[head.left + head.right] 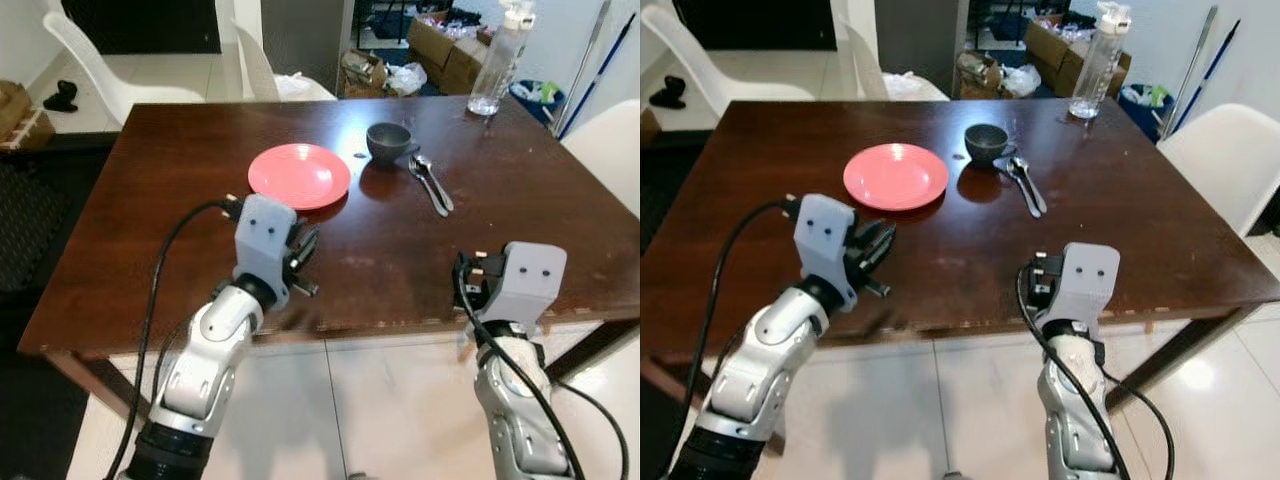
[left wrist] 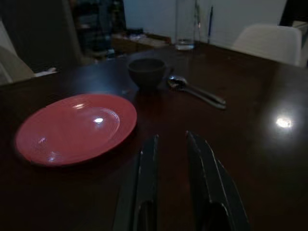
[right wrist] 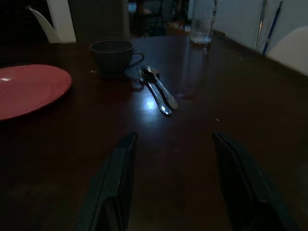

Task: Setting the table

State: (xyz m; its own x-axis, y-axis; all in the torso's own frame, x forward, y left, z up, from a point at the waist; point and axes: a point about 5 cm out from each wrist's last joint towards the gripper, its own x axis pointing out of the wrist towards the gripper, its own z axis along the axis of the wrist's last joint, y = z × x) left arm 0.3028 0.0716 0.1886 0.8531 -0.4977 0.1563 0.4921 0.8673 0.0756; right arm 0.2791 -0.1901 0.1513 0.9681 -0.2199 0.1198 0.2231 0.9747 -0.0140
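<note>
A pink plate lies on the dark wooden table left of centre. To its right stands a dark cup, with two metal spoons lying side by side to the right of it. My left gripper hovers low over the table just short of the plate's near edge, its fingers a narrow gap apart and holding nothing. My right gripper sits at the table's front edge on the right, open wide and empty, pointing toward the spoons and cup.
A clear water bottle stands at the table's far right corner. White chairs are at the far side, and another white chair at the right. Cardboard boxes and clutter lie on the floor behind.
</note>
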